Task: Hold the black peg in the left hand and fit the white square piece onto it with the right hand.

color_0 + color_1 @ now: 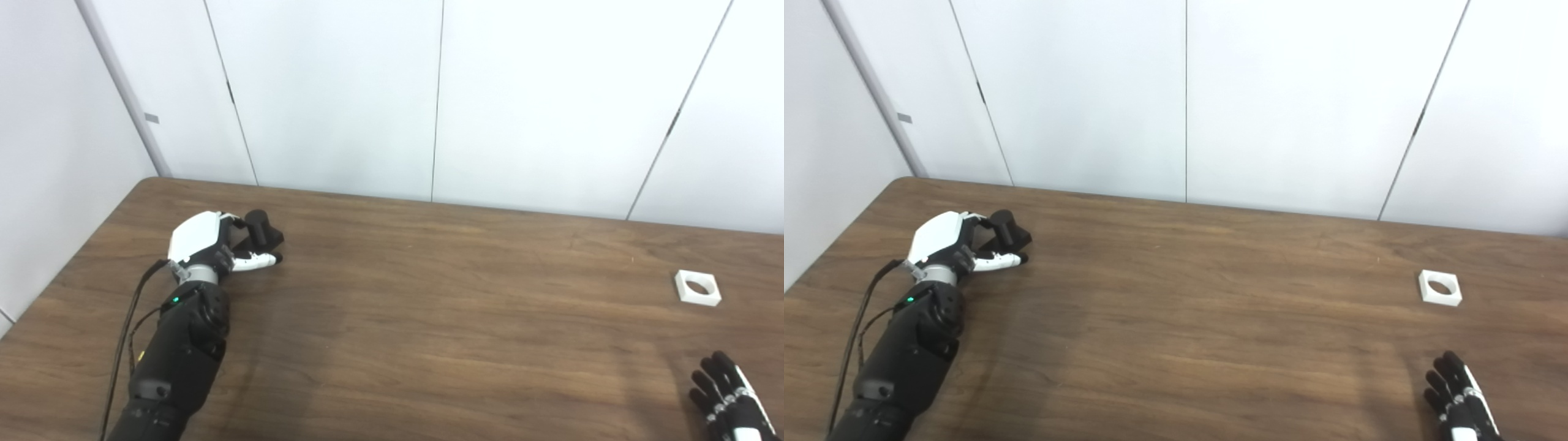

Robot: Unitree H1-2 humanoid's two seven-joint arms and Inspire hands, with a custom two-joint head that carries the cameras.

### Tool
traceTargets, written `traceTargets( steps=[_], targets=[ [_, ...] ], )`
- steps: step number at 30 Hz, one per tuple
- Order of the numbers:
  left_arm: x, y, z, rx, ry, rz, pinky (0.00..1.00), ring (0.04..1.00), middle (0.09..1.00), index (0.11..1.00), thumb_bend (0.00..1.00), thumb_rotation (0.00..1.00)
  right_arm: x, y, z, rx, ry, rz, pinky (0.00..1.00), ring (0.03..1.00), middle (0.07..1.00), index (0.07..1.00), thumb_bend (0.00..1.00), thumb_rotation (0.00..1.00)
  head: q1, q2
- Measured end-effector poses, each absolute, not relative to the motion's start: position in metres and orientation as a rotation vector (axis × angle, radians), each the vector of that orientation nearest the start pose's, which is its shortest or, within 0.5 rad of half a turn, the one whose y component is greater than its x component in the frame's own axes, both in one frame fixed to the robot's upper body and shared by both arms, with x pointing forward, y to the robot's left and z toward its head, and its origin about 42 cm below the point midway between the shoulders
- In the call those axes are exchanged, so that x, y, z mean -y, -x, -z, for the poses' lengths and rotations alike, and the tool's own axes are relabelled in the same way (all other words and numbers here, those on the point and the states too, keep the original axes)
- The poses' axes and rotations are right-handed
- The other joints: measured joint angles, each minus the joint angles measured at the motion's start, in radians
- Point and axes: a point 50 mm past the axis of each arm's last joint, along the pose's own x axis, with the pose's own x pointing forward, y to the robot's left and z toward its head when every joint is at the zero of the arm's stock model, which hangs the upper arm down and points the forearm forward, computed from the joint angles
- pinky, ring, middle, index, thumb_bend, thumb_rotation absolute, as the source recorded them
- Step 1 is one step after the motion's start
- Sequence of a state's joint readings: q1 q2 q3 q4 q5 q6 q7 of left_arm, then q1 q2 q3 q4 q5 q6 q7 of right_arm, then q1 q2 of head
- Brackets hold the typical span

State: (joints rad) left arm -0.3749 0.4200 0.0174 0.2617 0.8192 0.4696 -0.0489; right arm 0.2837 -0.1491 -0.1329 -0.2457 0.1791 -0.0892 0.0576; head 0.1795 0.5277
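Note:
The black peg (264, 229) stands on its square base on the wooden table (429, 294) at the far left. My left hand (211, 244) is right beside it, fingers curled loosely toward the post and thumb (257, 262) stretched along the front of the base; the peg rests on the table. The white square piece (697, 287), with a round hole, lies flat at the far right. My right hand (729, 395) is open with fingers spread at the bottom right corner, well short of the white piece and apart from it.
White wall panels (441, 98) stand just behind the table's far edge. A black cable (125, 331) runs along my left forearm. The table's left edge lies close to my left arm.

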Motion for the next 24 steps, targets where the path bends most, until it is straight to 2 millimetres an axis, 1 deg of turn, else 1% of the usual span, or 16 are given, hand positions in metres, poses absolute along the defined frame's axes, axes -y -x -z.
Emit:
traceTargets(
  steps=[2,5,7,14,21,24],
  targets=[
    [-0.3790,-0.3963,-0.1675,-0.355,-1.164,-0.344,1.00,0.999,0.941,0.785,0.89,0.44,0.3004,-0.1869,-0.1138,0.078,0.019,0.106,0.96,0.943,0.945,0.931,0.60,0.85,0.002,0.003],
    [-0.3803,-0.3963,-0.1662,-0.364,-1.172,-0.345,1.00,0.989,0.928,0.764,0.87,0.42,0.3002,-0.1868,-0.1137,0.078,0.026,0.106,0.96,0.940,0.945,0.939,0.56,0.88,0.000,0.005],
    [-0.3801,-0.3970,-0.1669,-0.363,-1.179,-0.346,1.00,0.972,0.907,0.731,0.87,0.41,0.3001,-0.1868,-0.1137,0.077,0.027,0.106,0.96,0.940,0.945,0.936,0.55,0.86,0.000,0.005],
    [-0.3775,-0.4008,-0.1706,-0.352,-1.179,-0.342,1.00,0.963,0.895,0.682,0.85,0.39,0.3000,-0.1865,-0.1140,0.077,0.031,0.109,0.93,0.926,0.931,0.921,0.54,0.87,-0.006,0.011],
    [-0.3772,-0.4020,-0.1718,-0.346,-1.183,-0.332,1.00,0.952,0.883,0.663,0.84,0.41,0.2983,-0.1857,-0.1143,0.075,0.041,0.115,0.93,0.925,0.936,0.930,0.55,0.88,-0.011,0.014],
    [-0.3768,-0.4026,-0.1720,-0.345,-1.178,-0.330,1.00,0.950,0.880,0.661,0.84,0.43,0.2978,-0.1853,-0.1144,0.073,0.039,0.120,0.94,0.928,0.935,0.928,0.53,0.87,-0.011,0.014]
  ],
)
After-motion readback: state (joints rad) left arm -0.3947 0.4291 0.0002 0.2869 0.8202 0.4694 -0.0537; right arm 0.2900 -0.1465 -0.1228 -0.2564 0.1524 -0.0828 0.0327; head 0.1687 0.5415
